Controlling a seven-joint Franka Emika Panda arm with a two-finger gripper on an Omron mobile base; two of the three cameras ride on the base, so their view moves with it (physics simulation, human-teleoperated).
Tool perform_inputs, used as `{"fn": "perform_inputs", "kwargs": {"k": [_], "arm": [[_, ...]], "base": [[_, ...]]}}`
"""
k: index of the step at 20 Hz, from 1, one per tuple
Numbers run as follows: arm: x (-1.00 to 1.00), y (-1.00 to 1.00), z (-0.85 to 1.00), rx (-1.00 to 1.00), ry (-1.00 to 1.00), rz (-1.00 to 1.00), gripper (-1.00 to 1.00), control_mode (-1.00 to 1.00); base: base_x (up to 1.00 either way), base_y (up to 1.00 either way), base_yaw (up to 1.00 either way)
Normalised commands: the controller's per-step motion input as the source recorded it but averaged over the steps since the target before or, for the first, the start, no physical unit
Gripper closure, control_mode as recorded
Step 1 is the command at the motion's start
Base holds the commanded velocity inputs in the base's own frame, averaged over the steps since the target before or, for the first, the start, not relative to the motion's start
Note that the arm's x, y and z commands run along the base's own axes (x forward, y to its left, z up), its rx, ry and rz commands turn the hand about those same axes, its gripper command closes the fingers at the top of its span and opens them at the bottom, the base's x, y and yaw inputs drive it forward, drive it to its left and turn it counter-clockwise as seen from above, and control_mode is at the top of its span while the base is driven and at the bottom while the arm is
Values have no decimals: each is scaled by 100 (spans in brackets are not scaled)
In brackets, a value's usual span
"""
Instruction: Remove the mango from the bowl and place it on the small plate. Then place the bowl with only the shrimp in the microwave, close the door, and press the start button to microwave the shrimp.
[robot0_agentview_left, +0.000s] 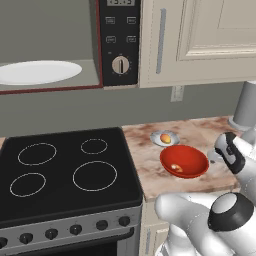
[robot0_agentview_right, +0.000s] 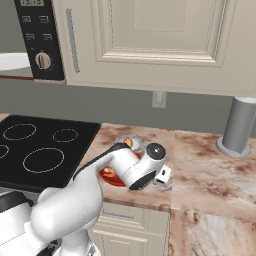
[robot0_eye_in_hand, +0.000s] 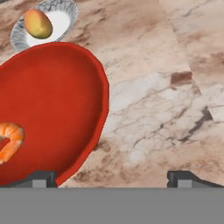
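With the orange-yellow mango (robot0_eye_in_hand: 37, 23) already on the small pale saucer (robot0_eye_in_hand: 18, 36) and the curled shrimp (robot0_eye_in_hand: 9, 141) alone in the glossy red bowl (robot0_eye_in_hand: 48, 109) near the counter's front edge, the released hand (robot0_eye_in_hand: 111, 178), straddling the rim, could tip the bowl if clenched off-centre.

— What's around my gripper (robot0_eye_in_hand: 112, 178)?
— My jaws stand wide, one tip over the red bowl's rim (robot0_eye_in_hand: 103, 87), the other over bare marble counter (robot0_eye_in_hand: 175, 109). That side lies free.
— And behind the bowl?
— The small plate (robot0_eye_in_hand: 65, 19) with the mango (robot0_eye_in_hand: 37, 23) sits just beside it, blocking that edge.
— Higher up?
— The microwave (robot0_agentview_left: 50, 45) cavity stands open above the stove (robot0_agentview_left: 65, 170); a grey post (robot0_agentview_right: 239, 127) stands well apart
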Motion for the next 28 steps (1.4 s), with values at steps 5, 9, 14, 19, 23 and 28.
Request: {"fn": "perform_inputs", "kwargs": {"k": [5, 9, 14, 19, 23, 28], "arm": [[0, 8, -9, 15, 4, 0, -100, -100], [0, 22, -4, 8, 5, 0, -100, -100], [4, 20, -15, 8, 4, 0, -100, -100], [12, 5, -23, 10, 3, 0, -100, -100], [1, 1, -17, 11, 1, 0, -100, -100], [0, 0, -13, 9, 1, 0, -100, -100]], "base": [[0, 0, 0], [0, 0, 0], [0, 0, 0], [0, 0, 0], [0, 0, 0], [0, 0, 0]]}}
